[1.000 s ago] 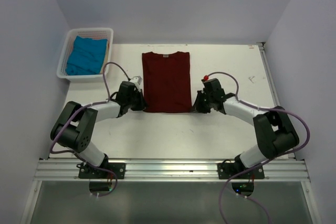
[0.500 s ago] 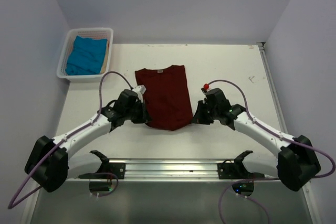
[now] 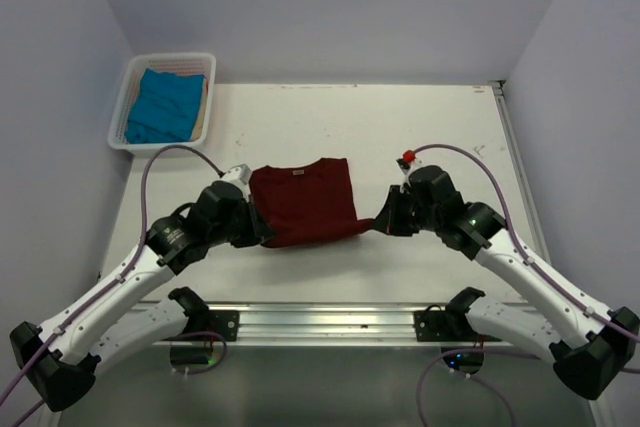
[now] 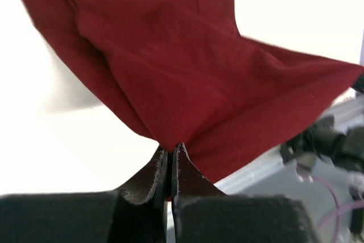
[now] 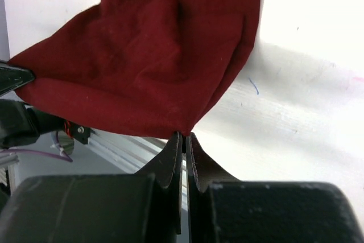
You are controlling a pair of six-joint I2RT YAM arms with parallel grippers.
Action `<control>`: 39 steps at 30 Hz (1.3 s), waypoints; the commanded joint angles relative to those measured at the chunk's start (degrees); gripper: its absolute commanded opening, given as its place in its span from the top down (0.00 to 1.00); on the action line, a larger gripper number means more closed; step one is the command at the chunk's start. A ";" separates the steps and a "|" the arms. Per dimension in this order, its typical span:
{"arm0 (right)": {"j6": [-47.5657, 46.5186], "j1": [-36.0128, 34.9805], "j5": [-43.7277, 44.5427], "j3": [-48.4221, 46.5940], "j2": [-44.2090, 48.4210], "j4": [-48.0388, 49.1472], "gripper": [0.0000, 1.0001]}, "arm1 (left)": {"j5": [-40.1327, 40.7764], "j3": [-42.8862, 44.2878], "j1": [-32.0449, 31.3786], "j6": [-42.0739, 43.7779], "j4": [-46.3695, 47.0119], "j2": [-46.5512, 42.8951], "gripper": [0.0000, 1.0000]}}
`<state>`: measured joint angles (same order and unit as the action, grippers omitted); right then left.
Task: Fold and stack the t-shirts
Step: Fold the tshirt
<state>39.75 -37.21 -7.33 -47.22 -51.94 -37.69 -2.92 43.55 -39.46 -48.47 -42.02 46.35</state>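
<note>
Two grippers, both closed tight on cloth: the left gripper (image 4: pixel 170 151) pinches the 7 o'clock corner of the red shirt (image 3: pixel 305 202), which lies mid-table. The right gripper (image 5: pixel 185 138) pinches its 4 o'clock corner. A blue shirt (image 3: pixel 165 105) lies in the basket (image 3: pixel 128 139) at 10 o'clock.

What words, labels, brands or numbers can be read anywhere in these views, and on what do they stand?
No text can be read in any view.
red t-shirt: a pale tag at the collar, too small to read.
table: a short blue pen stroke, not a letter or digit.
basket: no markings visible.
</note>
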 commanded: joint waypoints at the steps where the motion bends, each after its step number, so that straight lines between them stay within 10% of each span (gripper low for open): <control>1: -4.32 -0.05 4.25 -5.76 -6.05 1.47 1.00 | 11.60 3.56 0.00 1.00 -2.90 1.72 1.00; 8: -11.88 1.79 7.07 -15.17 -26.43 13.86 1.00 | 26.19 5.23 1.14 4.51 3.77 11.38 1.00; 22: -17.24 9.26 3.55 -43.46 -53.51 16.69 1.00 | 25.68 6.01 18.09 12.69 25.13 27.64 1.00; 30: -14.45 10.67 16.79 -70.51 -74.51 6.87 1.00 | 15.68 20.06 25.75 19.19 40.43 50.04 0.96; 31: -13.83 10.76 17.78 -71.60 -76.88 6.58 1.00 | 14.10 24.87 26.88 19.55 40.61 54.51 0.87; 33: -13.21 10.84 20.32 -74.75 -79.18 5.88 0.59 | 12.94 29.99 27.86 19.11 38.26 57.79 0.52; 34: -13.12 10.84 20.69 -75.55 -80.15 5.18 0.46 | 13.11 33.49 28.21 18.94 37.72 59.11 0.01; 39: -14.52 10.76 20.08 -62.06 -72.80 16.37 0.18 | 15.92 32.93 28.21 19.73 38.57 52.28 0.00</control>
<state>25.71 -26.33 9.74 -114.61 -131.92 -27.57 11.77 75.22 -11.27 -30.57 -7.33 105.56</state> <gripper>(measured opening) 0.796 0.996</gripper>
